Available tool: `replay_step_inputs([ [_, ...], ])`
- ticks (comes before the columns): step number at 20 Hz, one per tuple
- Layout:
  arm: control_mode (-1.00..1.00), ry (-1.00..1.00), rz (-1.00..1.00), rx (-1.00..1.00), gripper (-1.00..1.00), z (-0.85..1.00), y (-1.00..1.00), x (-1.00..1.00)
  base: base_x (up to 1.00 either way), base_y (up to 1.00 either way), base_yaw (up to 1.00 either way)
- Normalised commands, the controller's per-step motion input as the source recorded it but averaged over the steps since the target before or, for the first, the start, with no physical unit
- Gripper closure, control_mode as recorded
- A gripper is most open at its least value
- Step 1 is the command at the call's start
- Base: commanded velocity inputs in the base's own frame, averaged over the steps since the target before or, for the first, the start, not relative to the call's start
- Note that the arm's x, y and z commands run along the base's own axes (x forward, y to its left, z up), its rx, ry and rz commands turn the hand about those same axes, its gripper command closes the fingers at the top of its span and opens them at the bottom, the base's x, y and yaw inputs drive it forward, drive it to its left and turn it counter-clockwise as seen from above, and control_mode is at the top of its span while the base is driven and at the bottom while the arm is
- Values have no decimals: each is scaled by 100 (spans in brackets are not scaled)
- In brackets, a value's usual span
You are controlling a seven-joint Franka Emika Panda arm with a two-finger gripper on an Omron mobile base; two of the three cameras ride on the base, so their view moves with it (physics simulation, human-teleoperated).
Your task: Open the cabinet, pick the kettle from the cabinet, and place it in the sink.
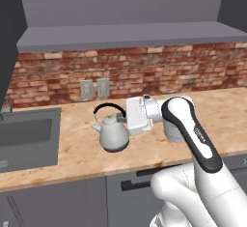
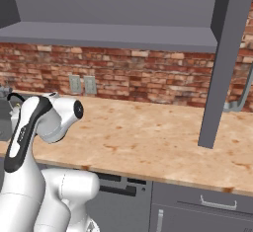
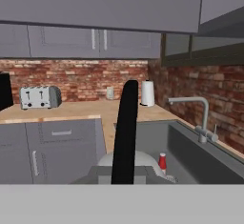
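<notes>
Mid-frame in the left base view, gripper is clenched on the black arched handle of the rounded silver kettle, over the counter. Risk: it swings on that thin handle and clips the dark grey sink rim.

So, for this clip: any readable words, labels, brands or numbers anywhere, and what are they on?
None can be read.
The robot arm carries small marks on its dark link, too small to read.
The kettle, the toaster, the white-capped red bottle in the sink and the wall outlets show no lettering.
</notes>
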Motion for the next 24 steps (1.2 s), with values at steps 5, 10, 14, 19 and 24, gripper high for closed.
replay_step_inputs([
  [5, 100, 0, 0, 0, 100, 0, 0, 0, 0, 0, 0],
  [10, 100, 0, 0, 0, 100, 0, 0, 0, 0, 0, 0],
  [14, 100, 0, 0, 0, 100, 0, 0, 0, 0, 0, 0],
  [19, 100, 0, 0, 0, 100, 0, 0, 0, -11, 0, 1],
  [24, 100, 0, 0, 0, 100, 0, 0, 0, -41, 1, 0],
])
